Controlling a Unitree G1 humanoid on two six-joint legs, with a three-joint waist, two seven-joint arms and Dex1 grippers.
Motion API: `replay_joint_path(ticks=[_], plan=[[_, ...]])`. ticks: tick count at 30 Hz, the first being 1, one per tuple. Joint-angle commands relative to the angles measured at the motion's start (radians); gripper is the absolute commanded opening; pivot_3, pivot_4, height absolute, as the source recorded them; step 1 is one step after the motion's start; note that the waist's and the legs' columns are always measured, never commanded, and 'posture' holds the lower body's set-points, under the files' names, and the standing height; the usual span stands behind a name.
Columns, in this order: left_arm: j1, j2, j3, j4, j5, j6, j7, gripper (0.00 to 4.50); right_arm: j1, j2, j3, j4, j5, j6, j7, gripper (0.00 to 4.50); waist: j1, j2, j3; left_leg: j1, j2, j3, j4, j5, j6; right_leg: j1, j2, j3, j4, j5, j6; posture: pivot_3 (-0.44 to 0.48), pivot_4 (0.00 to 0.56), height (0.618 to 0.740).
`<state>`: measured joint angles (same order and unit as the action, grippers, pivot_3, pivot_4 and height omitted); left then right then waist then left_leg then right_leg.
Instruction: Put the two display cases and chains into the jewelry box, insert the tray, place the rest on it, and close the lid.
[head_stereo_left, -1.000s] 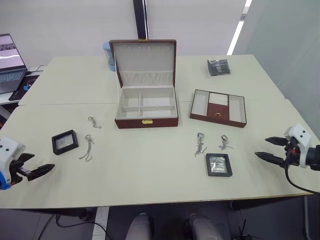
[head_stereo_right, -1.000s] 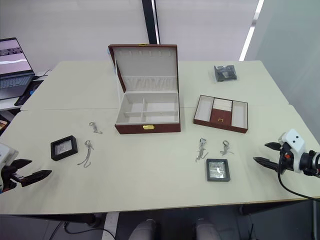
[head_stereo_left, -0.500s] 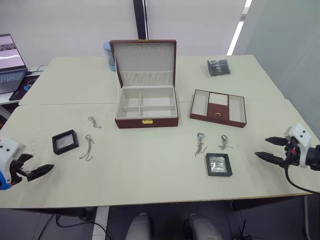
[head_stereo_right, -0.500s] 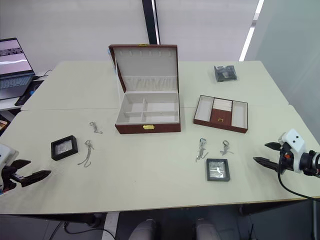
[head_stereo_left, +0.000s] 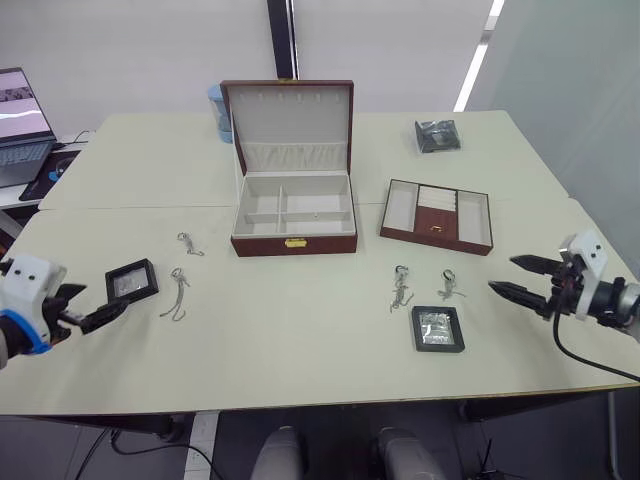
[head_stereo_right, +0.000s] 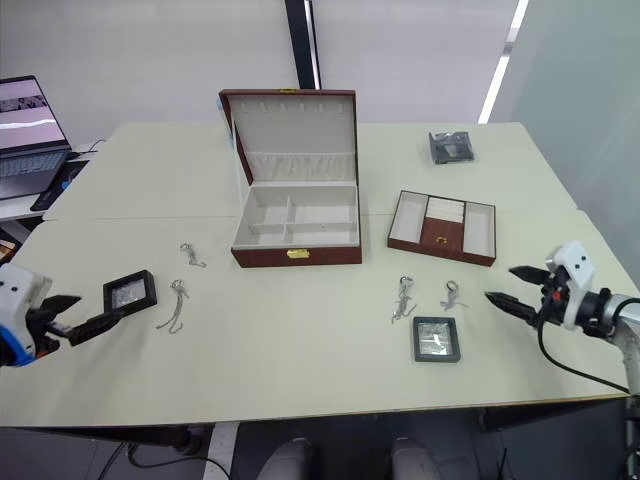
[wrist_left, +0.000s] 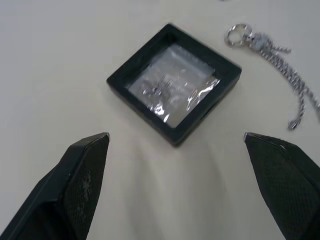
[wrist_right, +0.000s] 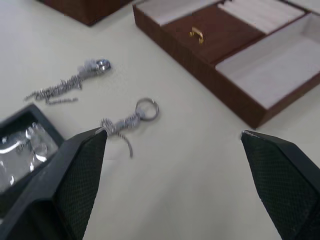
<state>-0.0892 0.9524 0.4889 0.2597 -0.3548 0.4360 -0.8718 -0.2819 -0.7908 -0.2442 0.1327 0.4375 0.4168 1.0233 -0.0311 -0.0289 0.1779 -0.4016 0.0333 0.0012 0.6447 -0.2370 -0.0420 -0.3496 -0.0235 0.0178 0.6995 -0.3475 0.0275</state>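
Left wrist view — left hand (wrist_left: 175, 150) spread before display case (wrist_left: 173, 90).

Each gripper (head_stereo_left: 528, 280) had two tapering black fingers (wrist_left: 80, 175) (finely textured), a white wrist block, a black cable; the left gripper (head_stereo_right: 85, 318) wore a blue band.

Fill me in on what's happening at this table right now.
A two-armed robot is starting to pack a jewelry box, whose lid stands open. Nothing is packed yet. The left tool, open, is closing in on one display case; the right tool, also open, reaches toward the chain pieces and the other display case. The tray sits on the table to the box's right.
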Motion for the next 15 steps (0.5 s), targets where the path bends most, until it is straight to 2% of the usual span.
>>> replay_joint_path(ticks=[1, 8, 11, 15], plan=[[-0.061, -0.056, 0.004, -0.091, -0.042, 0.027, 0.065, 4.46, -0.067, 0.068, -0.001, -0.073, 0.023, 0.031, -0.106, 4.5, 0.0, 0.0, 0.0, 0.0, 0.0, 0.0, 0.0, 0.0, 0.0, 0.0, 0.0, 0.0, 0.0, 0.0, 0.0, 0.0, 0.15, 0.74], [-0.252, -0.229, -0.124, -0.092, -0.014, 0.006, 0.188, 4.46, -0.212, 0.256, 0.104, -0.086, -0.044, 0.025, -0.298, 4.5, 0.002, 0.0, 0.0, -0.001, 0.0, 0.0, 0.001, 0.0, 0.0, -0.001, 0.0, 0.0, 0.001, 0.0, 0.0, 0.0, 0.15, 0.74], [-0.323, -0.276, -0.178, -0.041, 0.024, -0.026, 0.228, 4.46, -0.27, 0.323, 0.158, -0.041, -0.093, -0.011, -0.346, 4.5, 0.002, -0.001, 0.0, -0.002, -0.001, 0.0, 0.001, 0.0, 0.0, -0.002, 0.0, 0.0, 0.001, 0.0, 0.0, 0.0, 0.15, 0.74], [-0.429, -0.32, -0.187, 0.084, 0.071, -0.098, 0.327, 4.46, -0.357, 0.403, 0.233, 0.056, -0.18, -0.052, -0.409, 4.5, -0.001, -0.001, 0.0, -0.003, 0.0, 0.0, 0.001, 0.0, 0.0, -0.004, 0.001, 0.0, 0.001, 0.0, 0.0, 0.0, 0.15, 0.74]])
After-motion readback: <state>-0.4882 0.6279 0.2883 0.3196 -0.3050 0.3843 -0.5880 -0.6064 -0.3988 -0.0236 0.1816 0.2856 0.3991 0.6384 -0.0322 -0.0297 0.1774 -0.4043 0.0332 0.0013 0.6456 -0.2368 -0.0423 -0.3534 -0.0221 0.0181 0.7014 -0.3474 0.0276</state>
